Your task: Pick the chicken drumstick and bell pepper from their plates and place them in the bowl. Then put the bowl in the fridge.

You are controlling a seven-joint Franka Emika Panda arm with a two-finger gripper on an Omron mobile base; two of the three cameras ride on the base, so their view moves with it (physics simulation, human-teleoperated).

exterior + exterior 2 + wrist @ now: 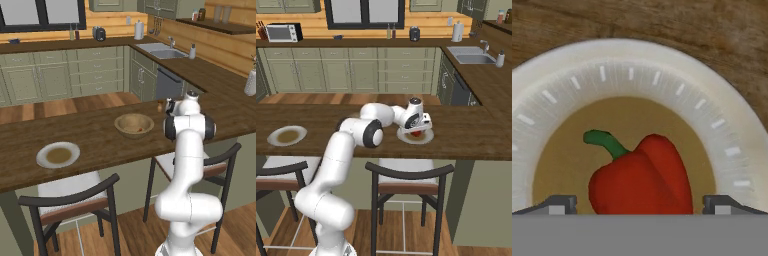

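The tool [639, 207] hangs low over the pepper [641, 177], which lies on its plate [722, 135] on the table [471, 132], tips spread wide to either side and gripping nothing, apparently ready to close.

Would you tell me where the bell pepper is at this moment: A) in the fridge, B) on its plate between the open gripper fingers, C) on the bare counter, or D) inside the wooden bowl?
B: the bell pepper lies on its plate, with the gripper open and a finger on either side of it.
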